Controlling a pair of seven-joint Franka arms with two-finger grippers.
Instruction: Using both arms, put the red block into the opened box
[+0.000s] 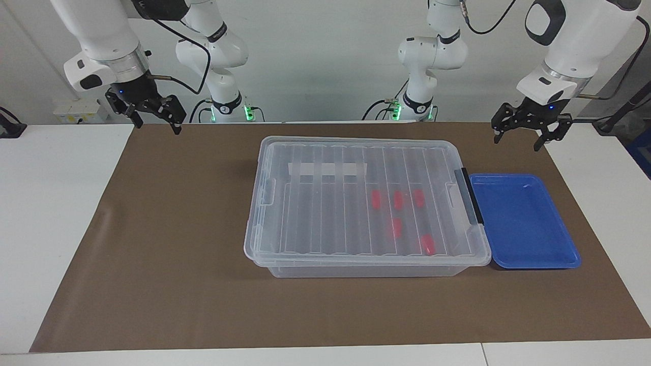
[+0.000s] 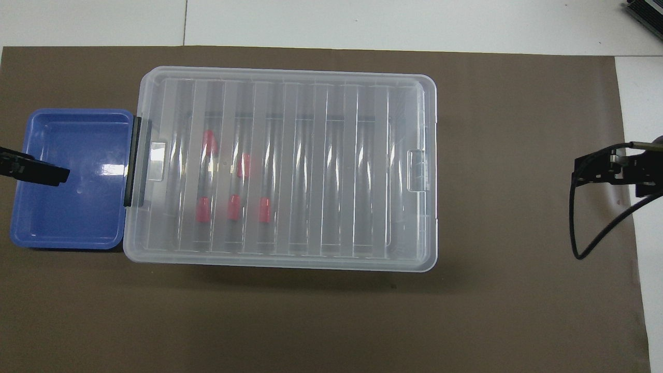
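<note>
The box (image 1: 356,270) is a large clear bin in the middle of the brown mat, with its ribbed lid (image 1: 325,213) lying closed on it. Several red blocks show through the lid, among them one (image 1: 376,199) and another (image 2: 265,210), all toward the black latch (image 1: 470,195) end. High over the blue tray's outer end hangs my left gripper (image 1: 518,141), open and holding nothing. My right gripper (image 1: 156,127) is also open and holds nothing, raised over the mat's edge at the right arm's end.
A shallow blue tray (image 1: 519,218) with nothing in it sits against the box's latch end (image 2: 133,160). The brown mat (image 1: 178,244) covers most of the white table. A black cable (image 2: 580,248) loops beside the right gripper.
</note>
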